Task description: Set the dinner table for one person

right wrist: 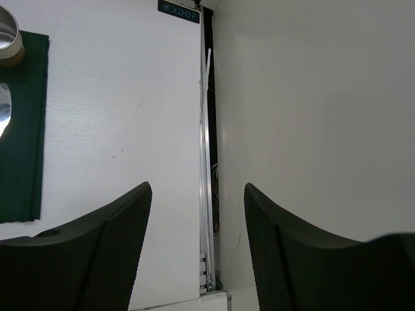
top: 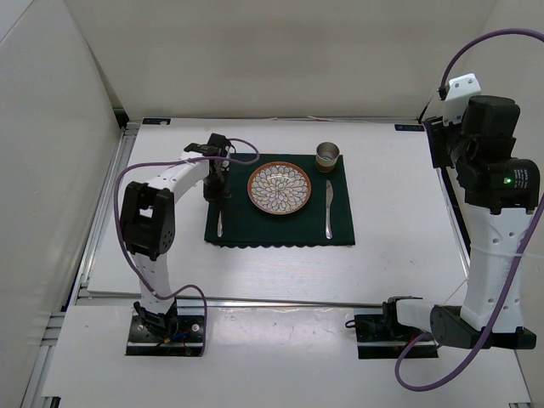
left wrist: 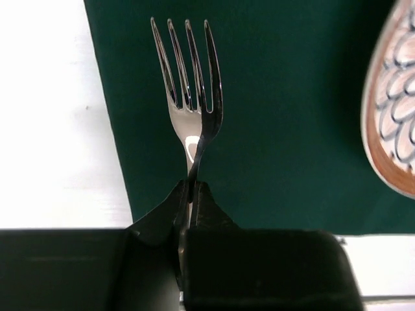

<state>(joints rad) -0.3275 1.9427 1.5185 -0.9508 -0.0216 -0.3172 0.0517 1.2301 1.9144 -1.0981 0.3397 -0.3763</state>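
the left arm (top: 166, 183) reaches forward, wrist bent down, the left gripper (left wrist: 190, 194) pinched tight on a fork (left wrist: 188, 97) handle. the right arm (top: 493, 246) stands folded upright at the side, the right gripper (right wrist: 198, 194) spread apart.

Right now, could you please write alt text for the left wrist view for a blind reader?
The left gripper pinches a silver fork by its neck, tines pointing away, against a dark green placemat; a patterned plate shows at right.
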